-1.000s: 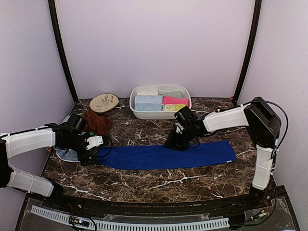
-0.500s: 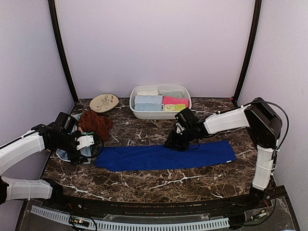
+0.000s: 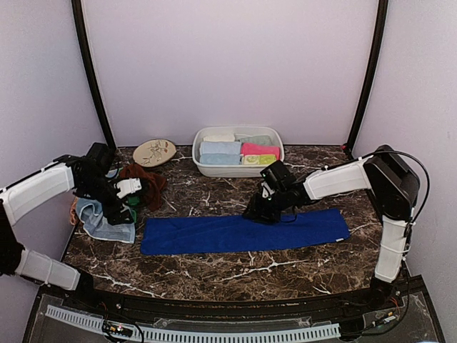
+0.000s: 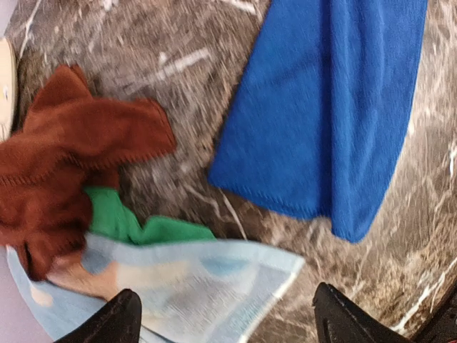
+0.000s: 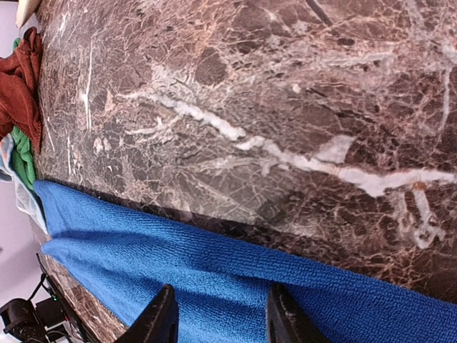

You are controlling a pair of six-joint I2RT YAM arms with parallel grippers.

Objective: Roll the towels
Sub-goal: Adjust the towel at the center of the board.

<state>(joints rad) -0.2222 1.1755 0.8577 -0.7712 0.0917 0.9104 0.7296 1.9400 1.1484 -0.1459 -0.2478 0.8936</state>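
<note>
One blue towel (image 3: 243, 232): spread flat, lengthwise across the middle of the tabletop (image 3: 214, 275), nearer the front edge.
Right jaws: open, low over the blue towel's far edge, about mid-length.
Left jaws: open, empty, raised near the left edge.
Left edge: pale towel (image 3: 107, 221), green towel (image 4: 128, 221) and brown towel (image 3: 146, 182), crumpled and overlapping.
Far edge: tub (image 3: 235, 172) packed with towels (image 3: 221, 151); plate (image 3: 154, 151) just left of it.

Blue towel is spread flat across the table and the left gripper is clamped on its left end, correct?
No. The blue towel is spread flat, but the left gripper is not clamped on it: the left wrist view shows its jaws open and empty, over the pale dotted towel beside that end.
</note>
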